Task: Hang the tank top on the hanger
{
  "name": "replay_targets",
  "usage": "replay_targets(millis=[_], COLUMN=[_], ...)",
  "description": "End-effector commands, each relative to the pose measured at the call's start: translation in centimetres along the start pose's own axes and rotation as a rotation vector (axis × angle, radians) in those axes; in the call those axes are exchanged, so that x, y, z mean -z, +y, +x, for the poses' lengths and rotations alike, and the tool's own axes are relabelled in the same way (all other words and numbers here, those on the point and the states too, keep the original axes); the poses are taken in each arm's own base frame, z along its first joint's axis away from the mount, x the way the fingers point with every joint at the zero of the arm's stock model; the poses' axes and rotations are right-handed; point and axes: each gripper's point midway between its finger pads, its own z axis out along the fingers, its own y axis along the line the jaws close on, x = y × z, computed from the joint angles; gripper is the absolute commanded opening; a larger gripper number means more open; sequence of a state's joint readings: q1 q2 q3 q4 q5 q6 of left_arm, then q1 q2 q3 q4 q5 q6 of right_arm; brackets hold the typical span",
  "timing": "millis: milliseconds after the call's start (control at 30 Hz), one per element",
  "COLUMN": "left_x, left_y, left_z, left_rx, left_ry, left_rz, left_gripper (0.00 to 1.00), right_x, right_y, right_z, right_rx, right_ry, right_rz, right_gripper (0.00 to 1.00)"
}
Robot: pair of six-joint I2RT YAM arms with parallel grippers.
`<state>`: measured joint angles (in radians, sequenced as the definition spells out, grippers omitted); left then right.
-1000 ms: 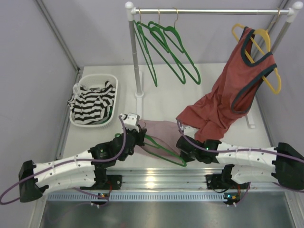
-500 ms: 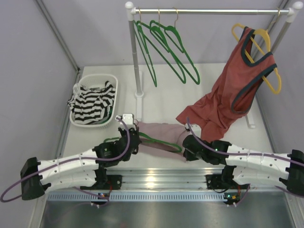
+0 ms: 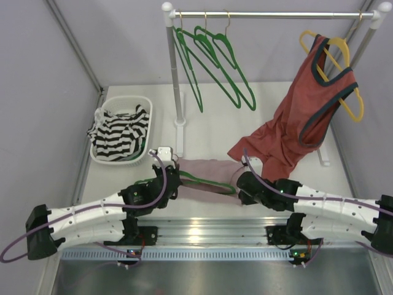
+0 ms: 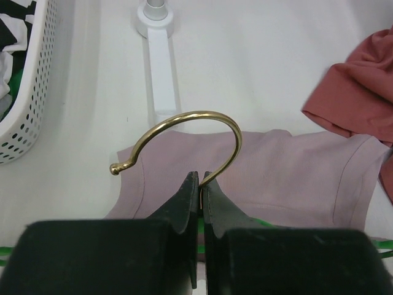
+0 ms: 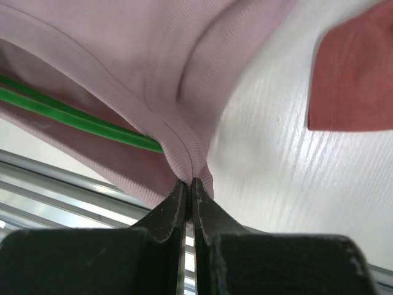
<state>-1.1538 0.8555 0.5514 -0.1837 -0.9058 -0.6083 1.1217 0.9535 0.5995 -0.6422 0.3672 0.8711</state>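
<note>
- At the near edge of the tabletop (image 3: 215, 129), the left hand (image 4: 198, 179) is clamped tight on the neck of the brass hook of the hanger (image 4: 198, 114). The hook curls up clear of the fingers.
- Just beside it, the right hand (image 5: 189, 182) is closed on a seamed edge of the tank top (image 5: 184, 49), pinching a fold of cloth. The hanger's green arm (image 5: 73, 117) disappears behind that same seam.
- Between the two hands, the mauve tank top (image 3: 209, 167) lies spread on the tabletop with the green frame (image 3: 202, 181) across its near side.
- The fabric looks light, thin and limp, likely to sag and slide off a smooth arm. The stitched edge is probably the surest hold, since it bunches less than the open cloth.
- The hanger looks thin but stiff. The hook neck gives a firm grip, though the frame may swivel there.
- Farther back stand a white basket (image 3: 120, 98) with a striped garment (image 3: 120, 132) and a rust-red top (image 3: 313, 104) draped from a yellow hanger (image 3: 353, 107).
- Farthest, the rail (image 3: 270, 14) carries spare green hangers (image 3: 215, 61).
</note>
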Motion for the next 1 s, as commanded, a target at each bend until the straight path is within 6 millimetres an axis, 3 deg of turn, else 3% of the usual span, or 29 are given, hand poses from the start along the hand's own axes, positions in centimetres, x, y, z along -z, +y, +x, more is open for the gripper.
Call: replay_targets(millis=[0,167,300,567,833,967], left_x=[-0.3,-0.6,-0.9,-0.8,-0.3,-0.7], left_y=[-0.9,-1.8,-2.9,-5.0,-5.5,-6.3], left_z=[-0.8,-1.0,-2.1,-5.6,-7.5,-7.5], left_rx=[-0.005,0.015,0.025,0.063,0.11,0.114], left_ry=[-0.007,-0.007,-0.033,-0.064,-0.082,-0.076], left_rz=[0.009,0.023,0.04,0.058,0.059,0.059], left_gripper=[0.0,0.0,0.0,0.0,0.0,0.0], right_x=[1.7,3.0,3.4,5.6,6.7,8.7], right_y=[1.5,3.4,5.5,8.1,8.1,8.9], right_z=[-4.3,-7.2,-8.2,-11.2,-12.3,-14.0], right_rx=[-0.011,0.022,0.039,0.07,0.076,0.066], right_ry=[-0.107,-0.154,-0.151,-0.207,-0.241,-0.293], right_rz=[-0.009,-0.028,-0.089,-0.134,-0.121,-0.138], right_gripper=[0.0,0.0,0.0,0.0,0.0,0.0])
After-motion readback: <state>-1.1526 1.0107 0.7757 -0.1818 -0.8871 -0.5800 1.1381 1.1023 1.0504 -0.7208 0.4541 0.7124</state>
